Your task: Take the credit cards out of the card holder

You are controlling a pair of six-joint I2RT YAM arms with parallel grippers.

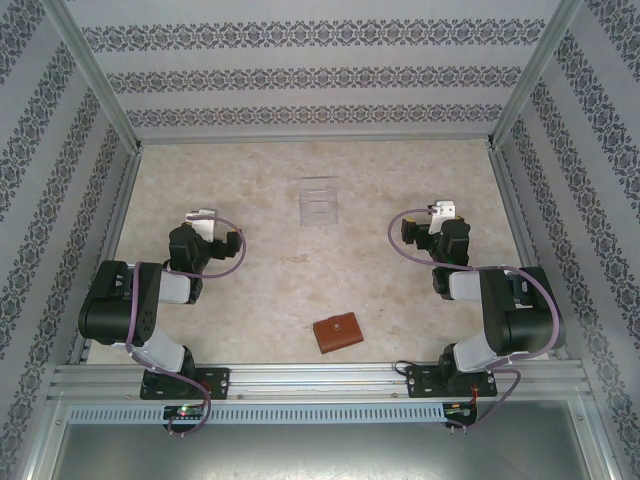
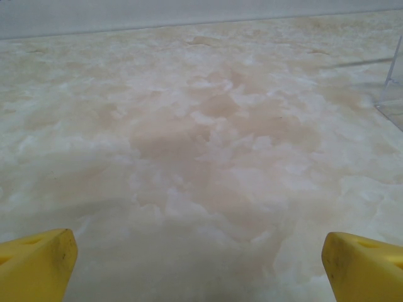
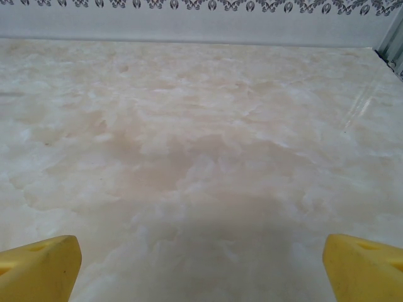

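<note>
Small reddish-brown leather folding card holder (image 1: 338,333) lies folded shut on beige marbled desk (image 1: 270,290), near front edge, between arm bases, closer to right arm. Farther in: left hand (image 2: 198,245) wide open, empty, yellow fingertips (image 2: 38,261) spread over bare desk. Right hand (image 3: 201,245) likewise wide open, empty. Both well apart from card holder. Beyond, clear rectangular plastic tray (image 1: 320,200) mid-desk, between hands. Patterned wall (image 1: 320,70) at back
</note>
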